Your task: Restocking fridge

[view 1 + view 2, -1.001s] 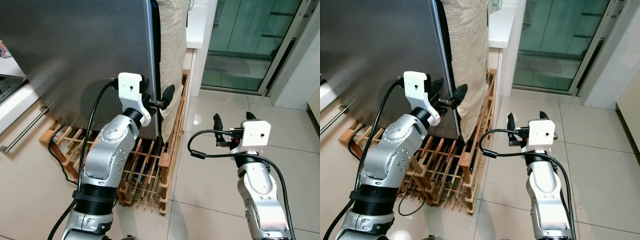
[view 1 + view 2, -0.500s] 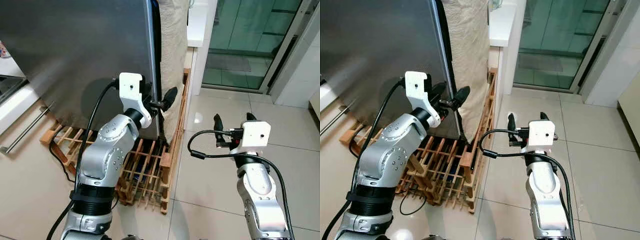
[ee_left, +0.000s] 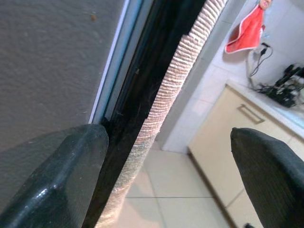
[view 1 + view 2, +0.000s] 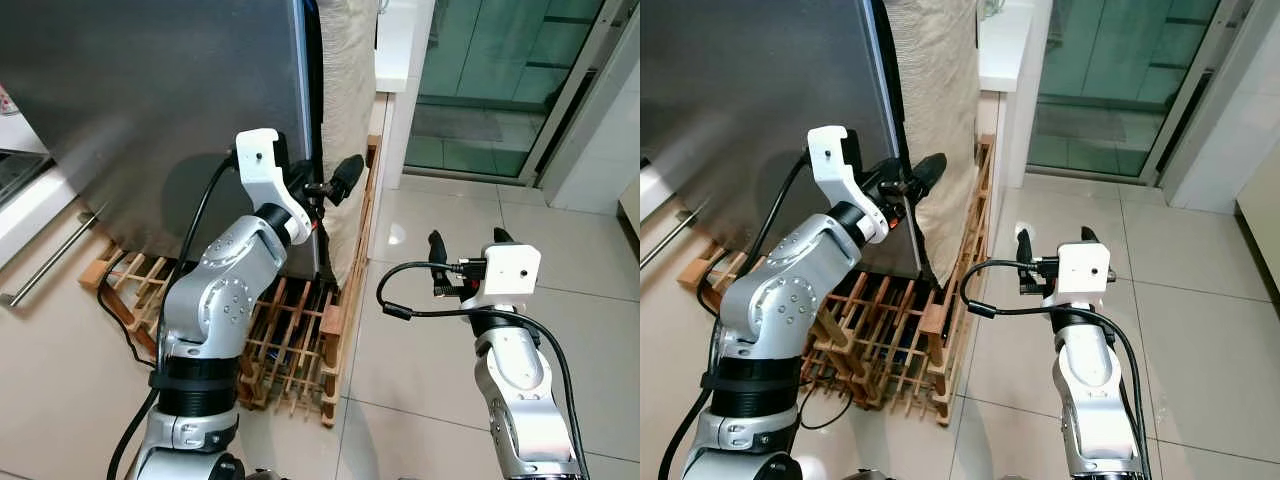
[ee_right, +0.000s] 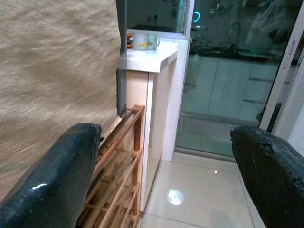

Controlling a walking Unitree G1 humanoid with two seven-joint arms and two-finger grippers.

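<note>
Now | left pincer (image 4: 325, 188) wide, straddling fridge door (image 4: 150, 100) edge | right pincer (image 4: 465, 238) wide, idle

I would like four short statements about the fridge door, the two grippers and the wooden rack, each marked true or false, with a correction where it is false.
1. The left gripper is at the edge of the fridge door. True.
2. The right gripper is shut on a bottle. False: it is open, holds nothing, and hangs above the floor tiles.
3. The fridge stands on a wooden rack. True.
4. A beige cloth lies flat on the floor. False: it hangs beside the fridge.
</note>
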